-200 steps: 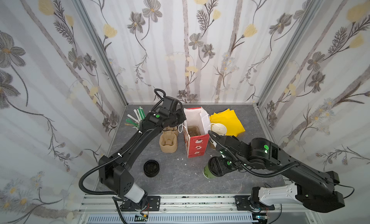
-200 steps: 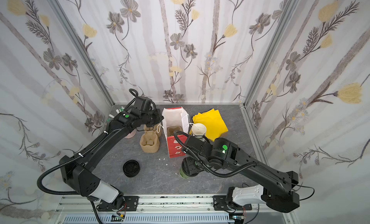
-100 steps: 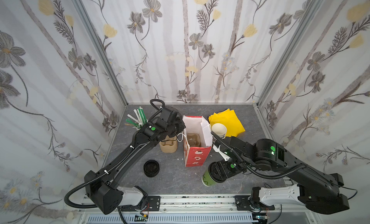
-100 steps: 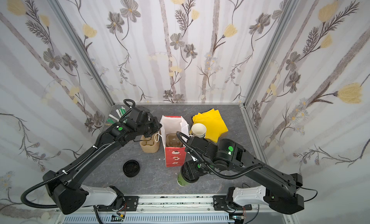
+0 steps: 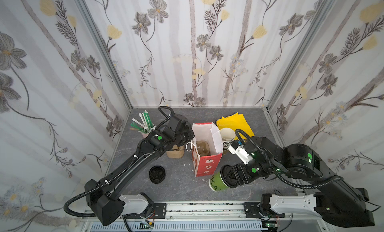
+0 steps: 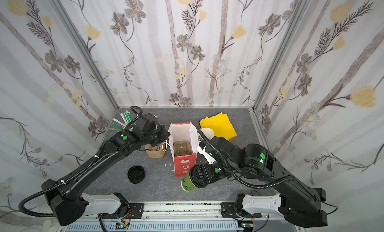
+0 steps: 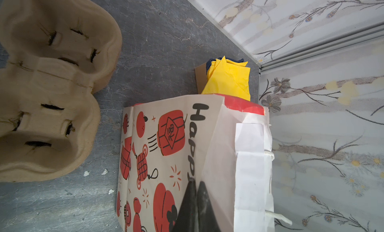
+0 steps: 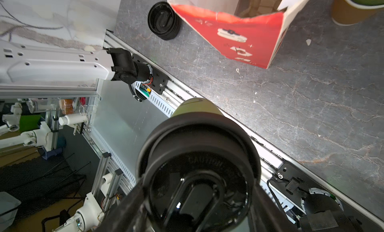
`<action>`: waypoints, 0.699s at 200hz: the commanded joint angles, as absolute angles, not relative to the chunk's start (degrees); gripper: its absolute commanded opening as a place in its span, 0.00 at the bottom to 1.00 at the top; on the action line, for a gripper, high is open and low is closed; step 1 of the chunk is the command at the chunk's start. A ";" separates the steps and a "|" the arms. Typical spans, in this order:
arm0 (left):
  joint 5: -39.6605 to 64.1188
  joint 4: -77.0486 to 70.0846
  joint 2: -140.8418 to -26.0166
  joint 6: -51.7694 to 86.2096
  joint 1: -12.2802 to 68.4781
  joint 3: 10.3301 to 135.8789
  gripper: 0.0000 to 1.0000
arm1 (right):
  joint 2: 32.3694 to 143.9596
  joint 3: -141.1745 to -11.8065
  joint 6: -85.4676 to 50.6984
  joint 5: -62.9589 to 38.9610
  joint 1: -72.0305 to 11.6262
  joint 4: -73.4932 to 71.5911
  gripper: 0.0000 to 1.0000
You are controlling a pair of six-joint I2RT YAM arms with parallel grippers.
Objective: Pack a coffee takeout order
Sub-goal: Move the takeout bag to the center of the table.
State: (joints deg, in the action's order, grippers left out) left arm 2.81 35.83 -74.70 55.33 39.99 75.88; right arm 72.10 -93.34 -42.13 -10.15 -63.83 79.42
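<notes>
our left gripper [image 7: 195,186], clenched on the rim of the bag [image 5: 206,164], holds it open with a carrier [image 6: 182,149] inside, so our right gripper [image 5: 229,177], grasping the tilted cup [image 5: 216,182] by its lid just in front of the bag, can load it.

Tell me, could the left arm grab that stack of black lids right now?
Probably not straight away: the left claw is shut on the red bag's wall, so it would have to let go first. The black lids lie in the open, nothing over them.
</notes>
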 commanded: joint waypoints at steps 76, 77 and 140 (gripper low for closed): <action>1.05 35.46 -74.10 55.63 40.41 75.32 0.00 | 77.25 -108.99 -35.45 -11.53 -54.30 77.77 0.56; 1.01 35.44 -74.10 55.59 40.42 75.32 0.00 | 77.34 -109.08 -35.34 -11.57 -54.18 77.77 0.56; 0.48 35.36 -74.07 55.72 40.46 74.71 0.00 | 85.69 -117.40 -31.07 -8.84 -48.53 77.72 0.57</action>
State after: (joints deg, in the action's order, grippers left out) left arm 1.58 35.81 -74.28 55.51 40.51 74.87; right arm 82.56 -114.72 -33.76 -11.29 -49.34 79.44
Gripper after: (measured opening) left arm 0.050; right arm 0.648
